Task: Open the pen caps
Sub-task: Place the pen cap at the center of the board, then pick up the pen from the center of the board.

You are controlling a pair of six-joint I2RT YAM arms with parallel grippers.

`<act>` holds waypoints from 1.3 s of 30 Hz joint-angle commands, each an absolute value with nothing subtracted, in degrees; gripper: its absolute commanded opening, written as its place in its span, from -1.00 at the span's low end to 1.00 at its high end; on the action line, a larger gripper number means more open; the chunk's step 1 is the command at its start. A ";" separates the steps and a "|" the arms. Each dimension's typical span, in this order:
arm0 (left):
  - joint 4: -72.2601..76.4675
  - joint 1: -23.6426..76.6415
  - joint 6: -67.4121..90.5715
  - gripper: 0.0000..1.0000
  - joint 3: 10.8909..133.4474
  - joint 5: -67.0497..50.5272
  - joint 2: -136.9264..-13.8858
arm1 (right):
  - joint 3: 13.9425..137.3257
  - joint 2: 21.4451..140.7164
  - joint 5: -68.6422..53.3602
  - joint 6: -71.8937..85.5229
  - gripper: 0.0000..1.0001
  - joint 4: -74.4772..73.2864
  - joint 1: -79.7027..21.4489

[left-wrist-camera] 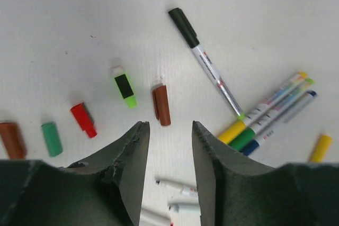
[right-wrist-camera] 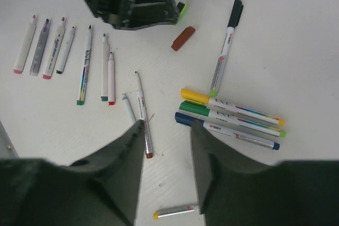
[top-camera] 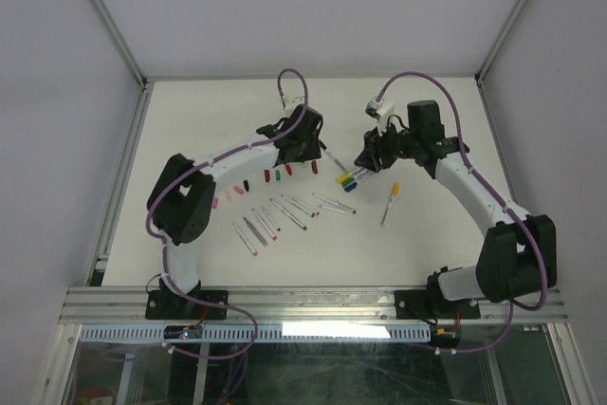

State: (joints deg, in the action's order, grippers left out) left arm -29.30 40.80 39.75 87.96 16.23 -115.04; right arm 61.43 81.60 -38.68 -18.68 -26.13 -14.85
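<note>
Though the pens [right-wrist-camera: 231, 119] bear print, it's illegible.

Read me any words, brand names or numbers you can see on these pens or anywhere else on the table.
No text here is legible.
Black-capped pen: red and dark print on the barrel, too blurred to read.
Yellow-capped pen: coloured print, too small to read.
Green-capped pen: print near the cap, too small to read.
Blue-capped pen: red print near the cap, too small to read.
</note>
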 commanded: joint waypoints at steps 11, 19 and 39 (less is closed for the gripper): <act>26.60 39.50 19.91 0.98 40.94 17.05 -74.13 | 71.57 92.06 -35.12 -19.68 0.39 -19.83 -18.86; 41.54 39.53 20.34 0.98 28.09 14.00 -69.72 | 87.86 109.98 -17.21 -20.34 0.26 -34.28 -25.63; 44.75 39.98 20.08 0.98 26.36 13.36 -70.08 | 96.77 123.84 -10.03 -21.00 -0.10 -40.31 -27.49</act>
State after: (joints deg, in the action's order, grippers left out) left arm 41.91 39.92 21.39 24.18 14.68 -69.76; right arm 93.91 122.39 -11.35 -20.60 -40.07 -26.89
